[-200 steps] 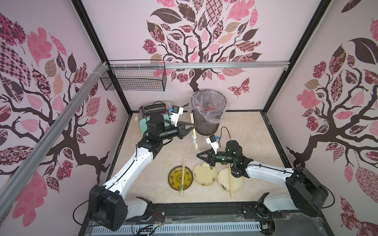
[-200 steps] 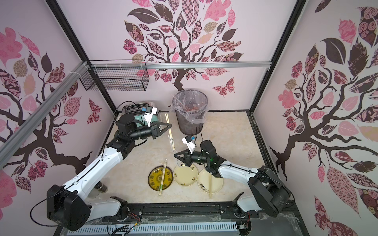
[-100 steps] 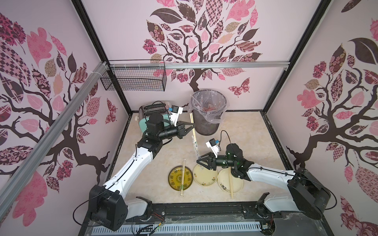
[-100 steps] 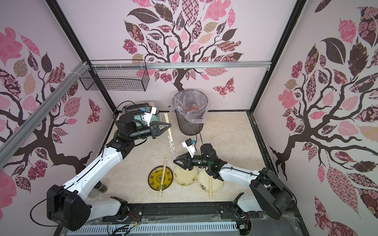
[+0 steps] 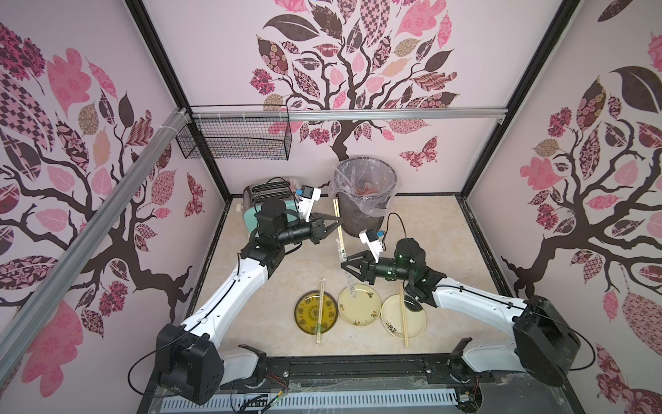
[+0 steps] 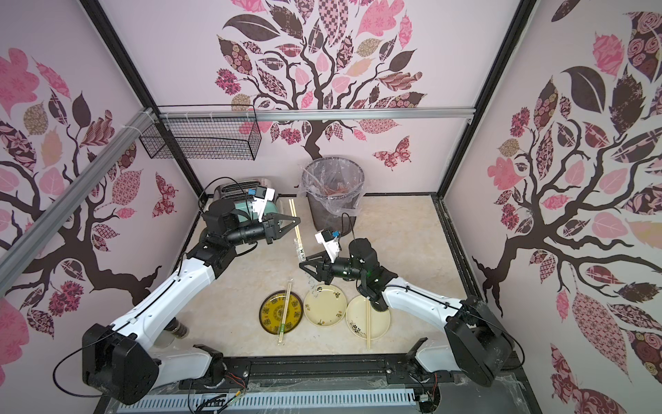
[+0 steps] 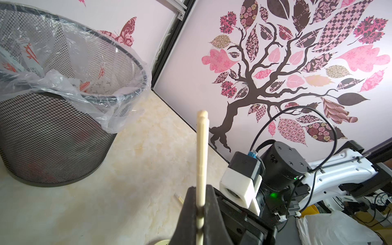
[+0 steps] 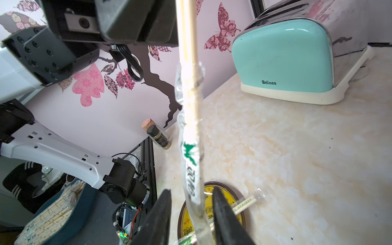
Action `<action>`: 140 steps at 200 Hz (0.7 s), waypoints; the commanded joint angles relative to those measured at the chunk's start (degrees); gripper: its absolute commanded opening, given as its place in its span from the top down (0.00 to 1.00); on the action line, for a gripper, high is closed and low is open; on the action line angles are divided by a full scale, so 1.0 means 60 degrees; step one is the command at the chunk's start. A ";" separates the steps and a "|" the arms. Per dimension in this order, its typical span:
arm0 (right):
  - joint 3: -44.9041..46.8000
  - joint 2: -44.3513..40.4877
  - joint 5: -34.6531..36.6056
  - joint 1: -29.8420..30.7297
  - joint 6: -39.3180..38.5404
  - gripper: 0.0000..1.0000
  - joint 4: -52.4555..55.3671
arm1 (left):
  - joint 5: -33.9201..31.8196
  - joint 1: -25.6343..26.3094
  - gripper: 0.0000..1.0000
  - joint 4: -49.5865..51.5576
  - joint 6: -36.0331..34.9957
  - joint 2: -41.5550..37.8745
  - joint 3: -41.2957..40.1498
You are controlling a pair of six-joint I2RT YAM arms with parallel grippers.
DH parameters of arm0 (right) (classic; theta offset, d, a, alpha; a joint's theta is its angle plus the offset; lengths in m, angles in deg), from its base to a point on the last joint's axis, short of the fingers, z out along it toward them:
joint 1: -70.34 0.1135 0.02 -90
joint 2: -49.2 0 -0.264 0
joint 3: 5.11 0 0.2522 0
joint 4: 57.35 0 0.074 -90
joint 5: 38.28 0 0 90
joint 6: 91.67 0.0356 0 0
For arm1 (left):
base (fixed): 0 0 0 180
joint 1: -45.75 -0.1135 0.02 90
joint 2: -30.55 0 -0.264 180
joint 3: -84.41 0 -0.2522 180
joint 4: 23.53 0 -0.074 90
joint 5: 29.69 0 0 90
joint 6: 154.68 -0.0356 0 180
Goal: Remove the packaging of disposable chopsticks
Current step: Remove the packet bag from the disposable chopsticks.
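Black fingers (image 7: pixel 212 214) of the left gripper (image 7: pixel 200 192) are pinched together on a pair of chopsticks (image 7: pixel 202 152). These are thin, smooth, pale wooden sticks with rounded tips, held up off the table near the black mesh bin (image 7: pixel 53 135). Lower down, a crinkled clear plastic sleeve (image 8: pixel 191 161) with green print covers them, and their ends blur inside it. The right gripper (image 8: pixel 192 191) has its wedge-shaped fingers parted on either side of the sleeve's tail. Contact is hard to judge, and the tail runs out of frame.
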 commanded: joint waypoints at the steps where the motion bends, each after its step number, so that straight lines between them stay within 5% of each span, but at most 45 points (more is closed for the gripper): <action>1: -0.0004 0.0115 -0.0187 -0.0018 0.0065 0.78 0.0030 | 0.0141 -0.0046 1.00 -0.0233 0.0033 0.0016 -0.0084; 55: 0.0901 0.0011 -0.0434 -0.0018 0.0451 1.00 -0.0249 | 0.0143 -0.0046 1.00 -0.0208 0.0020 0.0037 -0.0081; 140: 0.1169 -0.0564 0.0619 -0.0022 0.0009 1.00 0.0825 | 0.0142 -0.0050 1.00 -0.0184 -0.0011 0.0045 -0.0080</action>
